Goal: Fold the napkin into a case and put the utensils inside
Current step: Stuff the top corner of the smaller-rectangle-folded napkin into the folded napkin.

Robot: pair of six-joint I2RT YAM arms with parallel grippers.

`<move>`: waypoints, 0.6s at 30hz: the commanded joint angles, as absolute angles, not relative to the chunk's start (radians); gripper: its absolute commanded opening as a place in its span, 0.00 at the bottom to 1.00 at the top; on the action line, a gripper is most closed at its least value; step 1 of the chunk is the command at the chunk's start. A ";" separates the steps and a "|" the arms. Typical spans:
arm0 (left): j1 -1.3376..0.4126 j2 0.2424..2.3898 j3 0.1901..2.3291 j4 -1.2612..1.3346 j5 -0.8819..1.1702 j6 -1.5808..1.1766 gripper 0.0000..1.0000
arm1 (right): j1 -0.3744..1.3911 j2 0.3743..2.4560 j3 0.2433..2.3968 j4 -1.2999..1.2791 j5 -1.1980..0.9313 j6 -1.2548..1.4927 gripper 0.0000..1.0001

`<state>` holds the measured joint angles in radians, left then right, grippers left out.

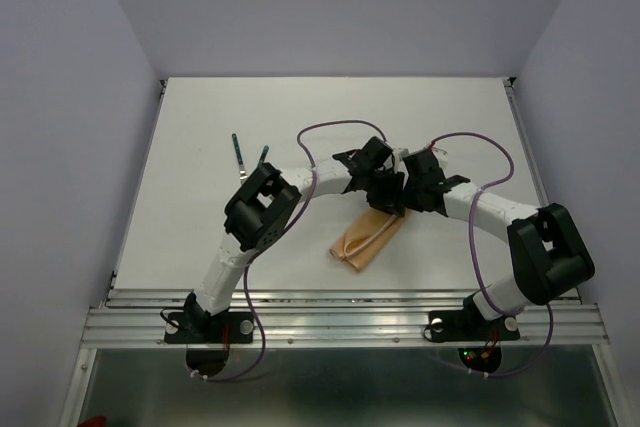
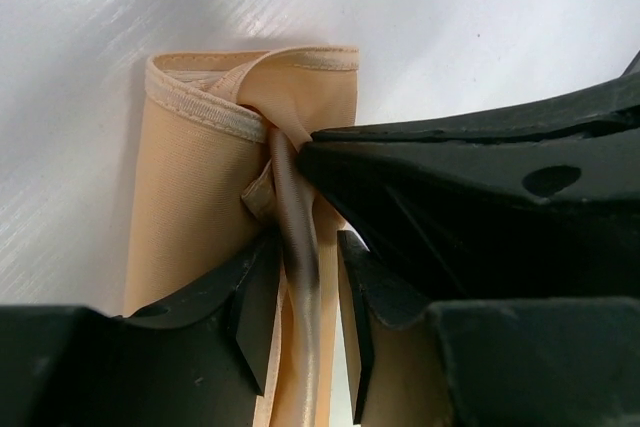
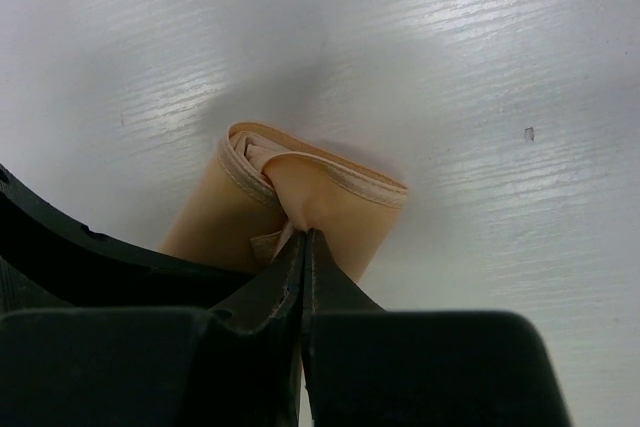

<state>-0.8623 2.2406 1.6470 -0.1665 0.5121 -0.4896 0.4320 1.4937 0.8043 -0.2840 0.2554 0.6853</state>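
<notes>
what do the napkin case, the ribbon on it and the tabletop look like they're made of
case: soft woven cloth, peach-tan with a slight satin sheen; a stitched hem band edges its mouth.
ribbon: smooth, glossy tan-brown strip with a bright streak along it; material unclear.
table: hard, white, semi-gloss, with faint grain-like streaks; perhaps painted wood or laminate.

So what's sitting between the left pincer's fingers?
A slim ribbon, running along the cloth case; the fingers stand either side. Left wrist view shows it.
</notes>
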 commanded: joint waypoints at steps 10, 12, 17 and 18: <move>-0.873 2.105 1.577 -0.095 0.543 -0.465 0.30 | 0.436 1.491 0.804 -0.247 0.249 0.709 0.01; -0.871 2.106 1.568 -0.083 0.548 -0.468 0.14 | 0.436 1.490 0.802 -0.247 0.244 0.709 0.01; -0.871 2.125 1.571 -0.071 0.574 -0.471 0.00 | 0.436 1.479 0.805 -0.247 0.235 0.710 0.01; -0.871 2.132 1.571 -0.063 0.574 -0.472 0.00 | 0.436 1.476 0.807 -0.248 0.233 0.710 0.01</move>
<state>-0.8631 2.1849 1.5784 -0.1154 0.5335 -0.4793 0.4328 1.4937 0.8040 -0.2798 0.2455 0.6979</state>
